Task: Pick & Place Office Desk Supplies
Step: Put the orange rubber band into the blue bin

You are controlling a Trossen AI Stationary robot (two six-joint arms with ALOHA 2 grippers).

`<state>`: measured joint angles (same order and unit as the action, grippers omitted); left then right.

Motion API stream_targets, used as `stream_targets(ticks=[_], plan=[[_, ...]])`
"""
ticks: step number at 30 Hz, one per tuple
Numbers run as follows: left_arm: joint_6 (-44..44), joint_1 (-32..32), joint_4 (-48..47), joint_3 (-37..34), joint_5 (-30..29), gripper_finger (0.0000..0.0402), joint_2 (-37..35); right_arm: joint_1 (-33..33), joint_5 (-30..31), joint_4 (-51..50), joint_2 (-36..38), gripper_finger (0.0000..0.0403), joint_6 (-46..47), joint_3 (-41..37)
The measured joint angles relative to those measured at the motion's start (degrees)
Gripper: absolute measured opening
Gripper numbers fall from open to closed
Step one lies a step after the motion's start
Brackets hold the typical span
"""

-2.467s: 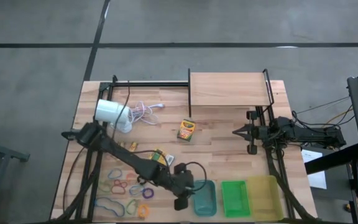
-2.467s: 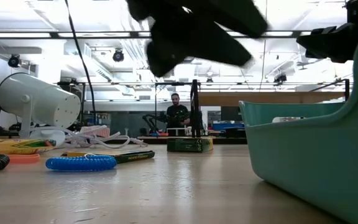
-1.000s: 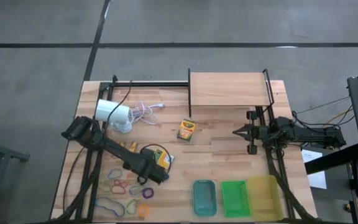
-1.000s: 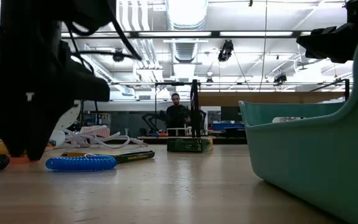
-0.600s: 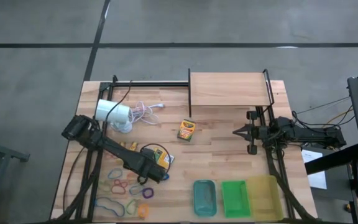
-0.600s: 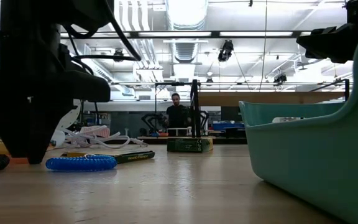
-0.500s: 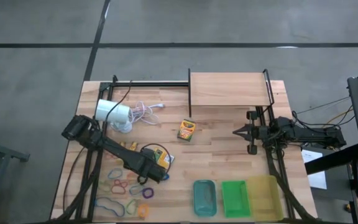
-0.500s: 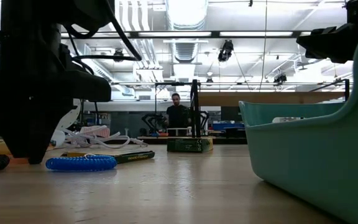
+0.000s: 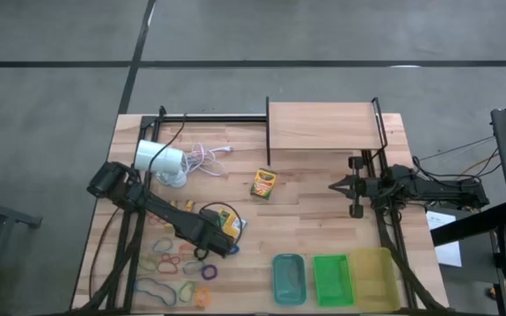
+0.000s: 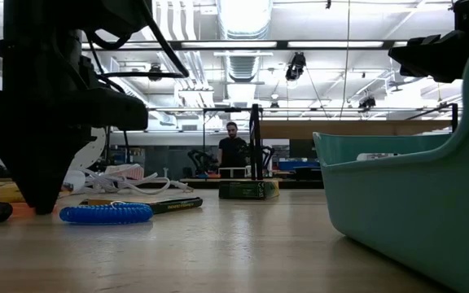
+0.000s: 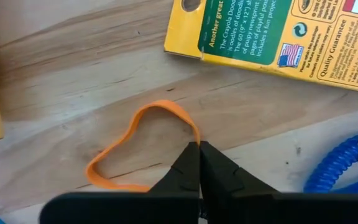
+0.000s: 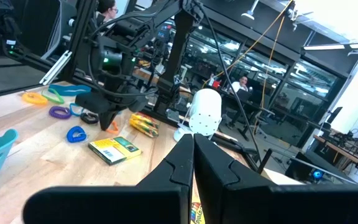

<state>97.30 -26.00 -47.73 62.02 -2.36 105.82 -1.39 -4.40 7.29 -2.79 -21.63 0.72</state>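
Since a couple of seconds ago the left arm has swung away from the teal plastic tray [image 9: 289,278] and dropped onto the cluster of loops, and within the last second its fingers have closed: the left gripper [image 11: 199,163] now shows its two dark tips pressed together on the table, right at the edge of a thin orange rubber loop [image 11: 140,144]. Whether the band is truly pinched or merely touched at its rim cannot be told, though the tips meet exactly on its curve, so this looks like the grasp of the next supply to carry to a tray. Just beyond the loop lies a flat yellow-and-green cardboard crayon box [image 11: 278,34], and a blue coiled plastic cord [image 11: 345,165] sits to one side, near but apart. From above, the other coloured loops [image 9: 176,269] lie scattered on the light wooden tabletop [image 9: 314,219], with a second crayon box [image 9: 263,183] nearer the middle and the green plastic tray [image 9: 330,279] and yellow plastic tray [image 9: 372,278] beside the teal one at the front edge. The white cylindrical lamp [image 9: 158,160] lies beyond with its cord, then a raised wooden shelf [image 9: 323,125]. The right gripper [image 12: 192,160] waits at the right side, fingers together, holding nothing. Far off in the workshop a person [image 10: 233,151] stands among benches.
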Motion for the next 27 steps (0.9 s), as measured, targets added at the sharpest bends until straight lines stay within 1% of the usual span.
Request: stream_targets(ticks=[5,7,11,13,16,20,24,27], plan=[[-0.01,-0.25,-0.49,-0.11,-0.65,0.0001,-4.08,0.0,0.0,-0.02,0.0,0.0008,0.02,0.0],[0.02,-0.31,-0.42,-0.11,-1.97,0.0001,-5.72,0.0,0.02,-0.02,0.0,0.0008,0.02,0.0],[-0.22,-1.09,2.22,-0.03,-7.53,0.0,-9.1,-0.01,0.0,-0.02,0.0,0.0008,0.02,0.01],[-2.33,-1.74,4.61,0.0,-11.43,0.0,-10.45,0.0,0.0,-0.02,0.0,0.0008,0.0,0.02],[-8.2,-2.87,9.44,0.0,-18.39,0.0,-11.94,0.0,0.0,-0.02,0.0,0.0008,0.0,0.01],[-19.96,-4.62,18.71,0.1,-26.84,0.0,-12.74,-0.01,0.0,-0.02,0.0,0.0008,0.0,0.01],[-33.4,-6.12,28.65,0.1,-32.42,0.0,-12.74,-0.02,0.02,-0.02,0.0,0.0008,0.0,0.02],[-42.38,-6.87,35.75,0.1,-35.24,0.0,-12.7,-0.02,0.02,-0.02,0.01,0.0008,0.0,0.01]])
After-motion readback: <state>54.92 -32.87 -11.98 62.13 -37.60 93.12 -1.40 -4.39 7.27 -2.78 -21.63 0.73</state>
